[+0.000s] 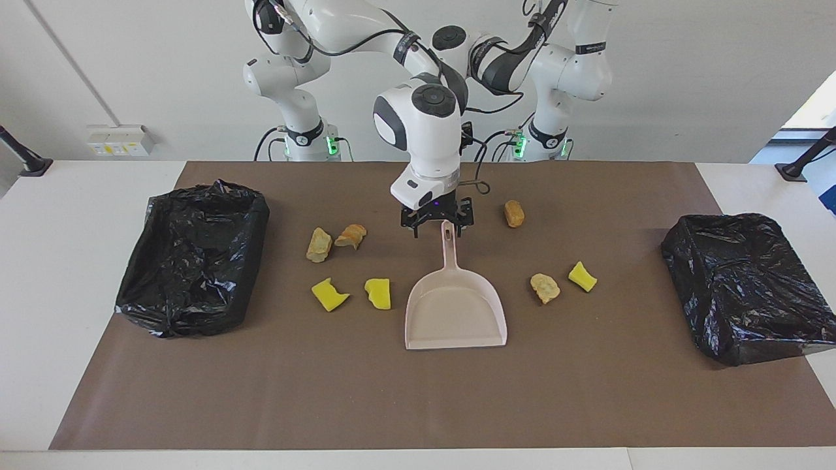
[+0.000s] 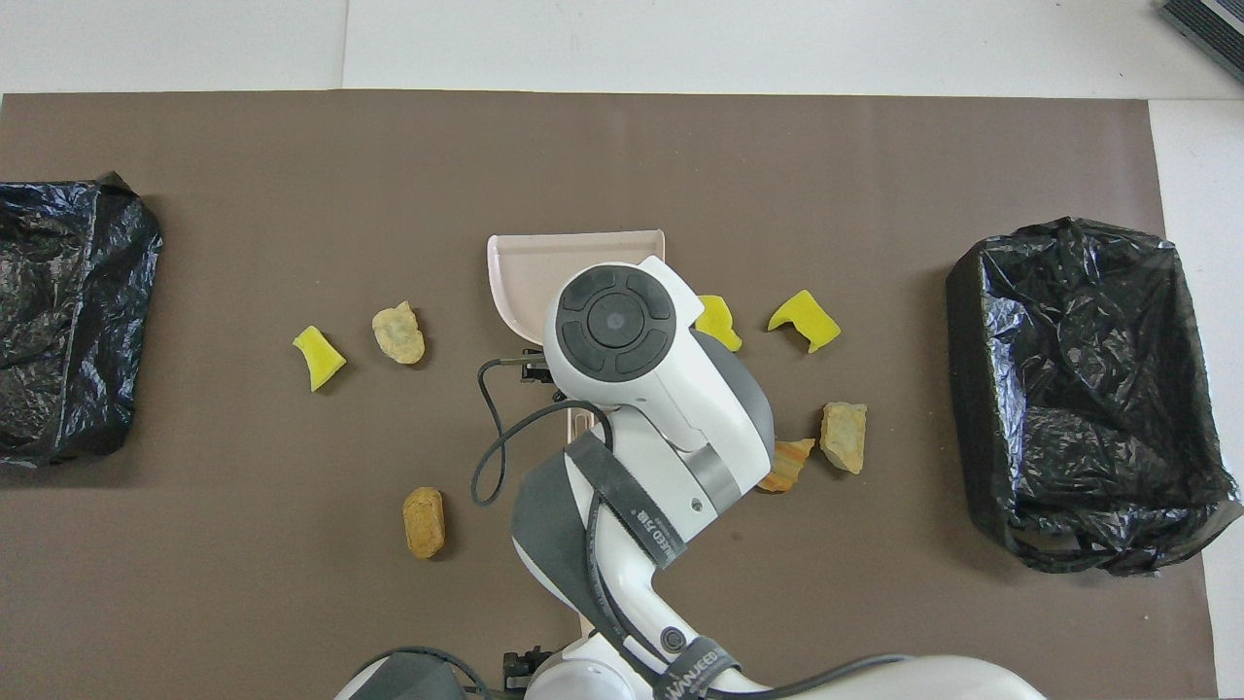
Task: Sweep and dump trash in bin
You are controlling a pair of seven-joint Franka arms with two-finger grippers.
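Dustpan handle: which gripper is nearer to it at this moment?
Right. The right gripper is open above the upper end of the dustpan handle. The left gripper waits close to the robots, above the brush that lies nearer to them than the dustpan.

White worktop (image 1: pixel 78 261) lying under brown mat (image 1: pixel 418 405). Plain white wall (image 1: pixel 686 78) standing at robots' end, wall sockets (image 1: pixel 117 140) showing. Daylight coming in through window (image 1: pixel 813 108) at left arm's end.
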